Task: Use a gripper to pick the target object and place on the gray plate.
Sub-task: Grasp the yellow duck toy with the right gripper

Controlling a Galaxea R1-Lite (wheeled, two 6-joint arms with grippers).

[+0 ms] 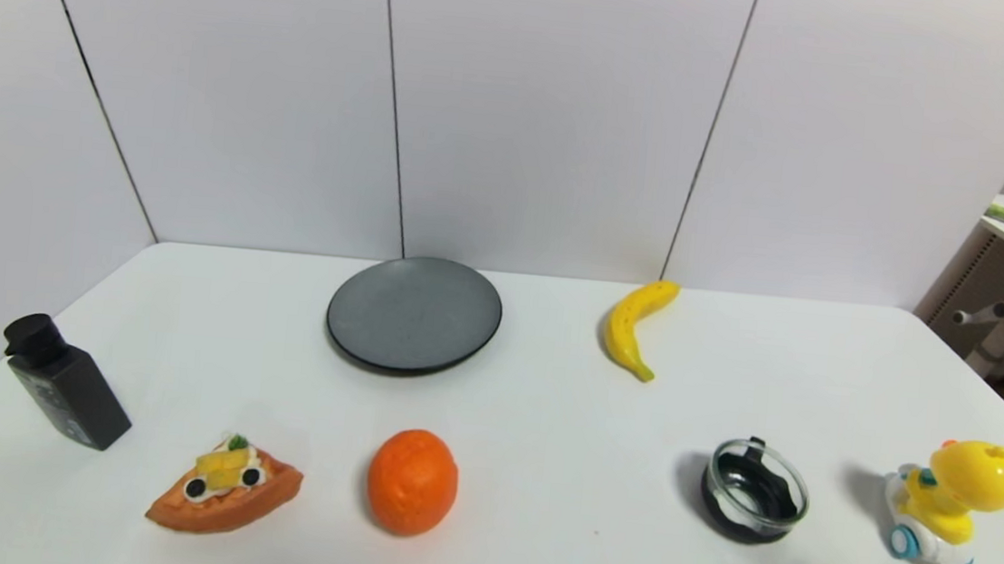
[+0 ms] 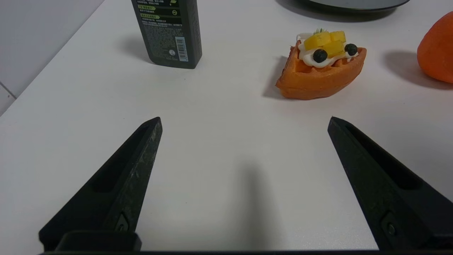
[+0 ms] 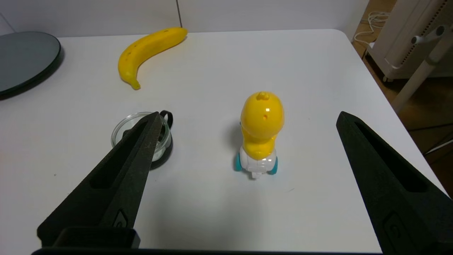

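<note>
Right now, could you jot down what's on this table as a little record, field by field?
target: duck toy, upright, near right edge
goal: gray plate, bare, far side
right claw: right claw open, aimed at the duck, not touching
left claw: left claw open, over bare table
near row: black bottle, waffle slice, orange, glass bowl
far right: banana

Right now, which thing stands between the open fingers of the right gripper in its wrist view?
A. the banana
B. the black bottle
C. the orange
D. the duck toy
D: in the right wrist view the duck toy stands on the table between the open right gripper, untouched.
</note>
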